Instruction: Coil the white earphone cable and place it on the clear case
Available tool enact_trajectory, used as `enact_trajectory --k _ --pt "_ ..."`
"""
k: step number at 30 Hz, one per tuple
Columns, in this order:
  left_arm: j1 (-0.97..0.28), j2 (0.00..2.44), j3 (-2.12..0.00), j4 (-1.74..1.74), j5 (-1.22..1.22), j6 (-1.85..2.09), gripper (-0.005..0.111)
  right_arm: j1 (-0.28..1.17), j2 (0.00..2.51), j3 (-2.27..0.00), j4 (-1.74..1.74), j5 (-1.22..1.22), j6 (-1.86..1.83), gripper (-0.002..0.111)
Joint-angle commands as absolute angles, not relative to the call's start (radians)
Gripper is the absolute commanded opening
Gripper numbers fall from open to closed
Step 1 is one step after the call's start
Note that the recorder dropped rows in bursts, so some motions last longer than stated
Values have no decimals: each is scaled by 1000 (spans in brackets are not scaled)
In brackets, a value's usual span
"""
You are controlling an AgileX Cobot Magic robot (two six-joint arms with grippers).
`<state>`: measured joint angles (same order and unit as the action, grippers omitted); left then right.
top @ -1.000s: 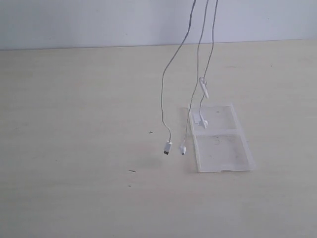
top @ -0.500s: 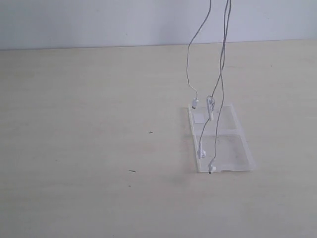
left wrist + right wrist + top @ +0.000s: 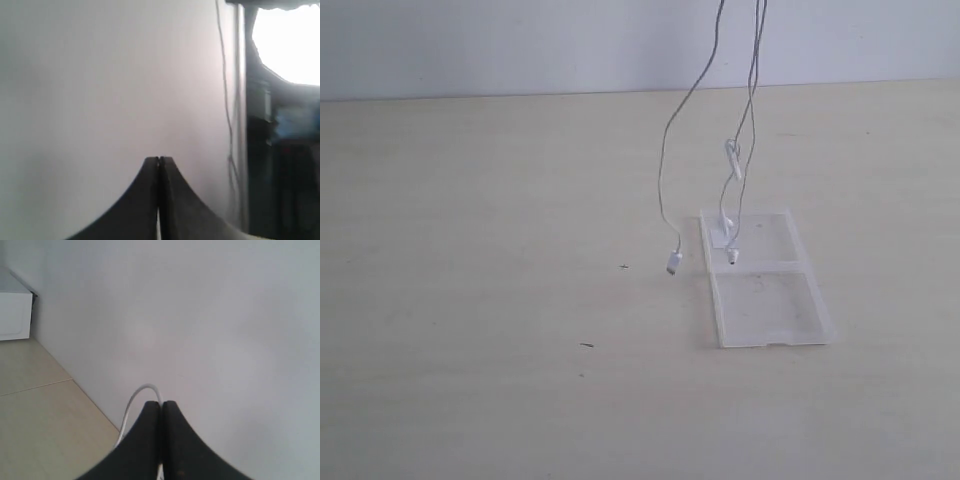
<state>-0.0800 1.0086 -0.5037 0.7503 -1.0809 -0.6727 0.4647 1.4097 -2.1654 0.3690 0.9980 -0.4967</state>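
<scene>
The white earphone cable (image 3: 663, 170) hangs from above the exterior view in separate strands. Its plug (image 3: 673, 265) dangles just left of the clear case (image 3: 765, 300). One earbud (image 3: 733, 256) hangs over the case's far half. The case lies open and flat on the table. Both grippers are above the exterior view. My right gripper (image 3: 162, 402) is shut, with a loop of the cable (image 3: 131, 405) coming out beside its tips. My left gripper (image 3: 159, 159) is shut too, and a thin white sliver shows low between its fingers.
The pale wooden table (image 3: 470, 250) runs back to a white wall (image 3: 520, 40). A small dark speck (image 3: 587, 345) lies on the table in front of the case, to its left. A white box (image 3: 15, 310) stands by the wall in the right wrist view.
The hanging strands are swinging. The plug swung right and up to the case's far edge, then back left and down. The earbuds hung over the near half and now hang over the far half.
</scene>
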Motion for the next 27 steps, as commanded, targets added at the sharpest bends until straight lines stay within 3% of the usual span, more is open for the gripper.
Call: enact_trajectory --k 1,5,8,16,18,27 --pt "-123 1260 -605 904 -1221 -727 0 465 1411 -2171 369 995 -497 0" --pt "-195 1440 -687 907 -1221 -727 0 465 1411 -2171 369 995 -497 0" --pt "-264 1547 -740 921 -1221 -727 8 465 1411 -2171 369 997 -497 0" --pt "-322 1652 -821 921 -1216 -716 60 465 1411 -2171 369 999 -493 0" --pt "-324 1652 -821 898 -1218 -716 68 465 1411 -2171 369 997 -493 0" --pt "-400 1652 -870 860 -1202 -687 71 465 1411 -2171 369 990 -493 0"
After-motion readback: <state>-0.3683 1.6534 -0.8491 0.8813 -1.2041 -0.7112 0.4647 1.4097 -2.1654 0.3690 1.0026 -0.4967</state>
